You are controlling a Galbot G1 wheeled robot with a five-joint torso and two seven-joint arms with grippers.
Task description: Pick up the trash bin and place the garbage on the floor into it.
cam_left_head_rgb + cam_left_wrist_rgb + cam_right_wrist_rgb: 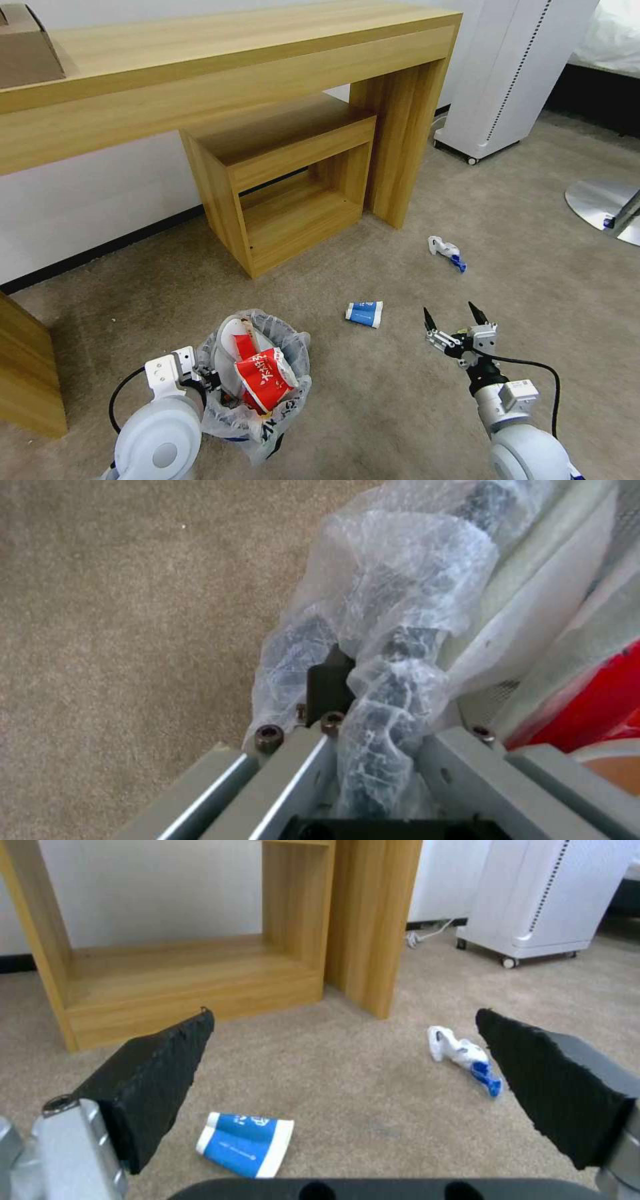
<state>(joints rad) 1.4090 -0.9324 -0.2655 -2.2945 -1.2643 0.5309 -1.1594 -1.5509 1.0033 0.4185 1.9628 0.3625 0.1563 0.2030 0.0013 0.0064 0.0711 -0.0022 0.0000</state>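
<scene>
Trash bin, crinkly bag-lined, pinched by left gripper; right gripper jaws wide.

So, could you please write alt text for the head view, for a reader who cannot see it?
The left end effector grips the rim of the trash bin, already holding red packaging. The right end effector hovers open over beige carpet near a blue-white packet and crumpled wrapper.

Packet right of trash bin
</scene>
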